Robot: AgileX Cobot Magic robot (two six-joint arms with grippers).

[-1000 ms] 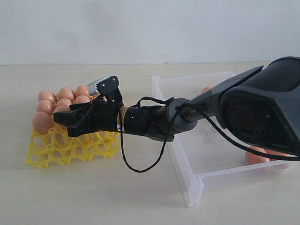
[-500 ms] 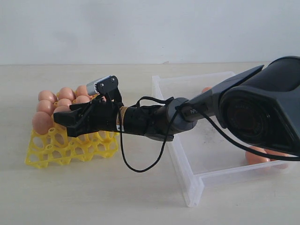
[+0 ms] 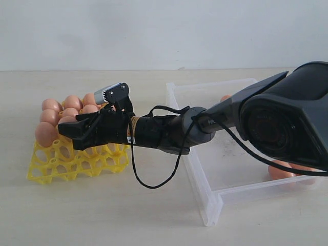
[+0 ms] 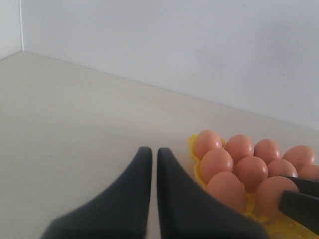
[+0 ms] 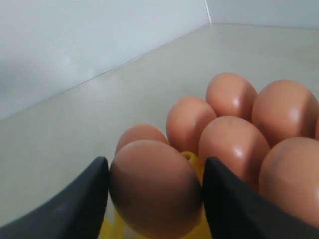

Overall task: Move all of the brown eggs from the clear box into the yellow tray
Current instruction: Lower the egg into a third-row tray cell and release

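Observation:
My right gripper (image 3: 69,134) reaches across the middle to the yellow tray (image 3: 77,164), low over its near-left cups. It is shut on a brown egg (image 5: 154,189), with a black finger on each side of the egg. Several brown eggs (image 3: 51,115) fill the tray's back rows and show close behind the held one (image 5: 234,144). The clear box (image 3: 205,189) lies to the right; an egg (image 3: 281,171) shows at its near right under the arm, and another (image 3: 225,97) at its far side. My left gripper (image 4: 150,152) is shut and empty beside the tray (image 4: 195,167).
The right arm's black forearm and its loose cable (image 3: 154,184) span the gap between tray and box. Its large wrist housing (image 3: 287,123) hides much of the box's right half. A pale wall rises behind the beige table (image 3: 102,215).

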